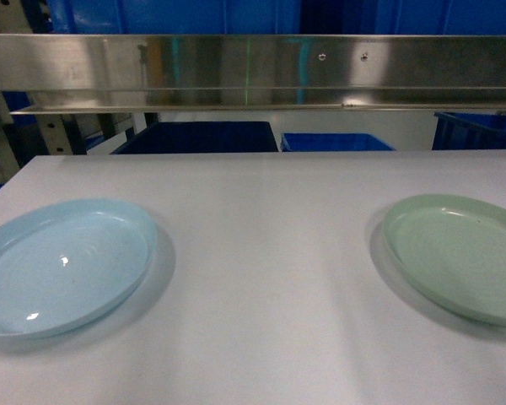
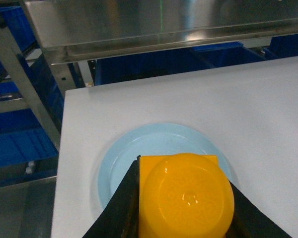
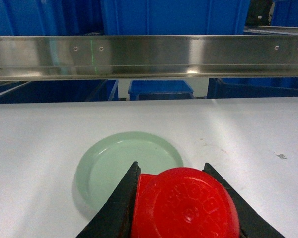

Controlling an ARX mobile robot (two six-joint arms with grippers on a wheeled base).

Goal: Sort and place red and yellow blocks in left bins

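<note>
White table (image 1: 261, 278): carries two round plates, well apart. Pale blue plate (image 1: 63, 266) at the left of the head view; pale green plate (image 1: 460, 253) at the right; both bare in that view, no arm or gripper visible there. Left gripper (image 2: 186, 198): seen only from its own wrist camera, its black jaws pinching the yellow block (image 2: 186, 196), stud side facing the camera; block held in the air short of the pale blue plate (image 2: 154, 144), not touching it. Right gripper (image 3: 184, 206): seen only from its own wrist camera, black jaws pinching the red block (image 3: 184, 206), stud side likewise toward the camera; block held short of the pale green plate (image 3: 126, 158), its height not discernible. Steel shelf rail (image 1: 253, 72): runs across beyond the far table edge. Blue bins (image 1: 198, 137): stand behind and below the rail, past the table; further blue crates above the rail.
</note>
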